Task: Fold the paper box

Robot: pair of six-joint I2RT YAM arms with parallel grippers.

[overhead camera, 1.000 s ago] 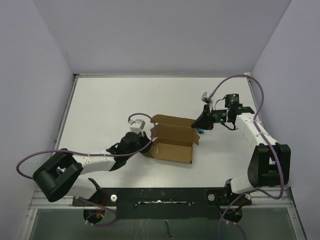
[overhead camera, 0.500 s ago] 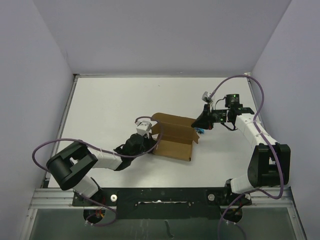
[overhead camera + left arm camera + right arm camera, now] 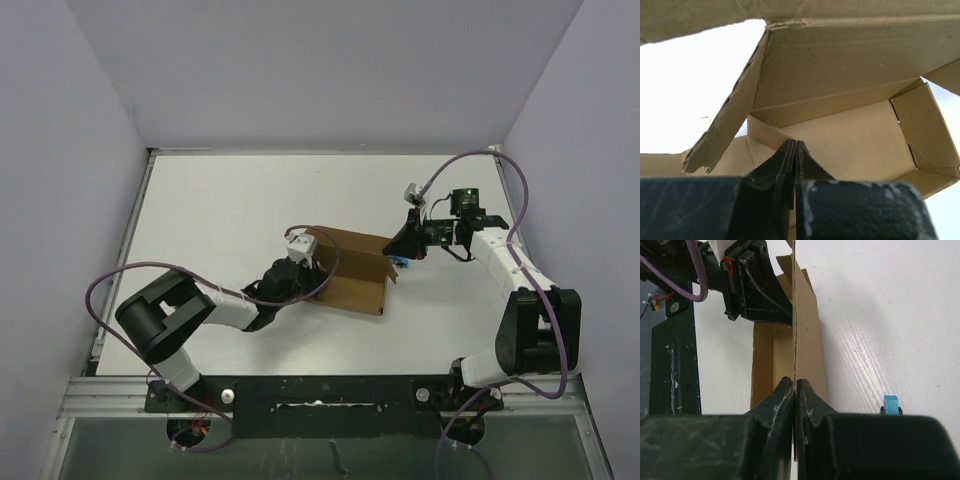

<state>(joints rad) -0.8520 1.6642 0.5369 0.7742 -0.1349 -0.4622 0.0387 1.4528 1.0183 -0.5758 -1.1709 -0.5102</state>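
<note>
Smack in the middle of the table (image 3: pixel 215 205) sits the paper box (image 3: pixel 352 275), and I'd call it roughly half built. From the left wrist cam you can see a flat floor panel with a back wall standing up behind it, a small end flap sticking up around 3 o'clock, and a big panel hanging over the top like an unclosed lid. The left gripper (image 3: pixel 303 277) comes in at the box's 9 o'clock end with its tip poked inside the tray. Its fingers (image 3: pixel 781 161) are pressed tight together and I can't see anything caught between them, so it looks like it's pushing rather than gripping. The right gripper (image 3: pixel 400 246) is over at the 2 o'clock corner, pinched down on a thin cardboard edge that stands upright between its tips. A little blue piece (image 3: pixel 400 262) lies just beside that end of the box, apart from it. What's left, as far as I can judge: the end flaps aren't tucked, the lid isn't down, and no tabs look locked in.
</note>
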